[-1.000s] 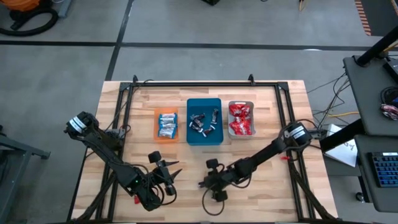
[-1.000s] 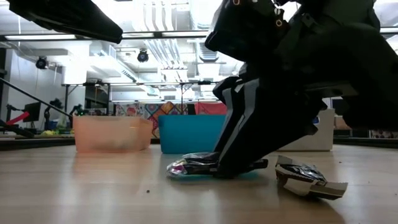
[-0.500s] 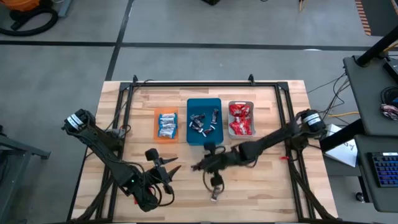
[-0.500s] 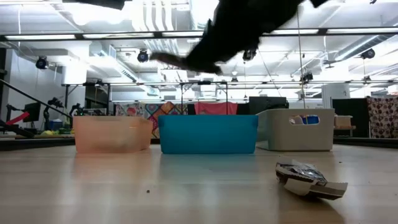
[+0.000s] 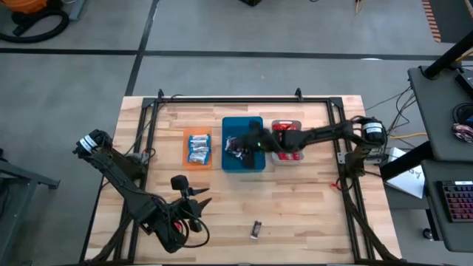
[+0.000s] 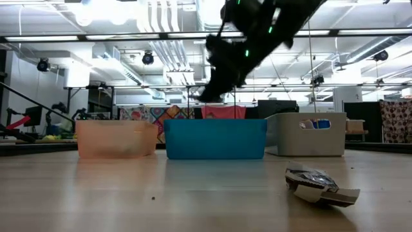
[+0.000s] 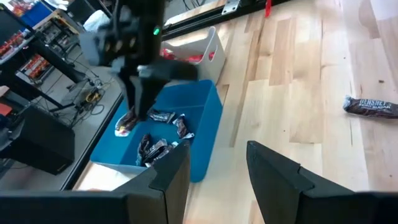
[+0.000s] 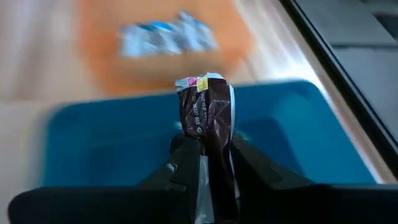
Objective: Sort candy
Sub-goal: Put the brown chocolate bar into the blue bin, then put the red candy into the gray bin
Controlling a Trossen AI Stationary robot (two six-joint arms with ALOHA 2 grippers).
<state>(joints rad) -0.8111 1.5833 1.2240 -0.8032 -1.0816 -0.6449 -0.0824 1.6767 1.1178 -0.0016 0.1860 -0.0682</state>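
Right gripper [image 8: 208,163] has its fingers pinched on a dark brown candy [image 8: 208,118], hanging over the teal tray [image 5: 229,164] mid-frame, presumably to drop it with its matching ones. Left gripper [image 7: 214,168] waits lower left, fingers apart, empty. One stray candy [image 5: 256,230] remains on the surface [image 5: 310,214], bottom centre.

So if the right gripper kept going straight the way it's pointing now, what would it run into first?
Probably the teal tray. The right gripper, shut on a dark brown candy, points down into it from above. Whether it would first meet the floor or the candies lying there is unclear.
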